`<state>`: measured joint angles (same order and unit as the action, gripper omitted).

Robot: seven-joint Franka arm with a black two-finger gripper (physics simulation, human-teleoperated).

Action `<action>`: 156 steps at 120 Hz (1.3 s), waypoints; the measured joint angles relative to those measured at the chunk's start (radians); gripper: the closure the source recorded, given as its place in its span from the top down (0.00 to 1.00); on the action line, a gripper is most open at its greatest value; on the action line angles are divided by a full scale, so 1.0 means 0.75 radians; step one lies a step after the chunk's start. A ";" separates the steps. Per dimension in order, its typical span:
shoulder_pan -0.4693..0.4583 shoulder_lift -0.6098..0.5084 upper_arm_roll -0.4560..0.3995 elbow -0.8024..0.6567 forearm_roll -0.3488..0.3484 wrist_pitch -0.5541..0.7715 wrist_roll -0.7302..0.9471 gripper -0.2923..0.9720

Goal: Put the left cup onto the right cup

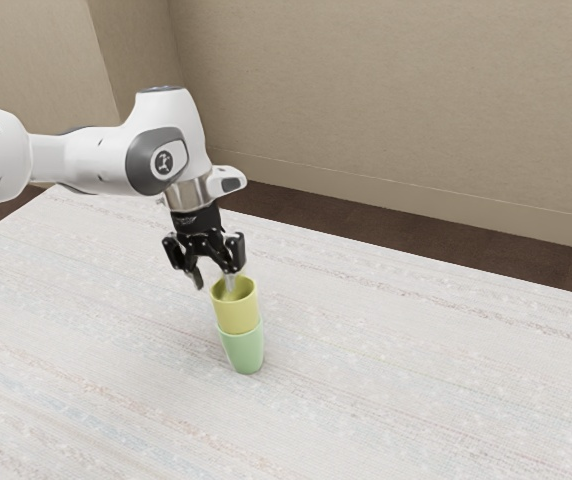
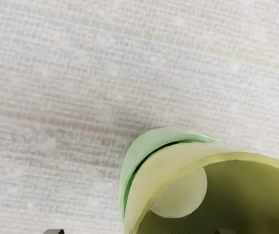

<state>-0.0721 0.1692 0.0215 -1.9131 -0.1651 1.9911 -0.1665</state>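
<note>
Around the stack, pale counter [image 1: 416, 380] on every side; past its far edge, dark floor [image 1: 446, 235], then beige wall [image 1: 416, 90]. Over the cups, white arm [image 1: 86, 160] reaching in from the exterior view's left. By count: two cups, one arm, one claw. Yellow cup [image 1: 236, 305] nested upright in green cup [image 1: 243, 350] near the counter's middle, yellow rim well above green rim. Claw [image 1: 213, 283] spread, astride the yellow rim, one finger dipped inside the mouth, the other outside.

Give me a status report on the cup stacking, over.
Gripper open, fingers straddling yellow cup rim. Yellow cup seated upright in green cup. Nothing blocking.
</note>
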 joint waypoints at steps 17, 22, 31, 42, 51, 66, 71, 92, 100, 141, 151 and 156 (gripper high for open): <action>0.001 -0.007 0.000 -0.004 -0.001 -0.002 -0.001 0.68; 0.000 -0.011 0.000 -0.004 0.000 -0.004 -0.001 0.69; 0.000 -0.018 0.000 -0.006 0.001 -0.006 -0.001 0.72; -0.002 -0.033 0.000 -0.008 0.007 -0.009 0.000 0.73; -0.004 -0.051 0.000 -0.010 0.012 -0.013 0.000 0.75; -0.008 -0.085 -0.001 -0.012 0.021 -0.027 0.000 0.76; -0.014 -0.096 -0.001 -0.012 0.029 -0.033 0.001 0.76; -0.057 -0.152 -0.002 -0.006 0.126 -0.069 0.005 0.76; -0.074 -0.168 -0.002 0.000 0.163 -0.085 0.013 0.77; -0.127 -0.234 0.008 0.015 0.213 -0.152 0.121 0.77; -0.143 -0.235 0.018 0.043 0.229 -0.165 0.164 0.77; -0.153 -0.234 0.024 0.060 0.252 -0.168 0.190 0.77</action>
<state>-0.1865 -0.0064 0.0392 -1.8679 0.0242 1.8651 -0.0241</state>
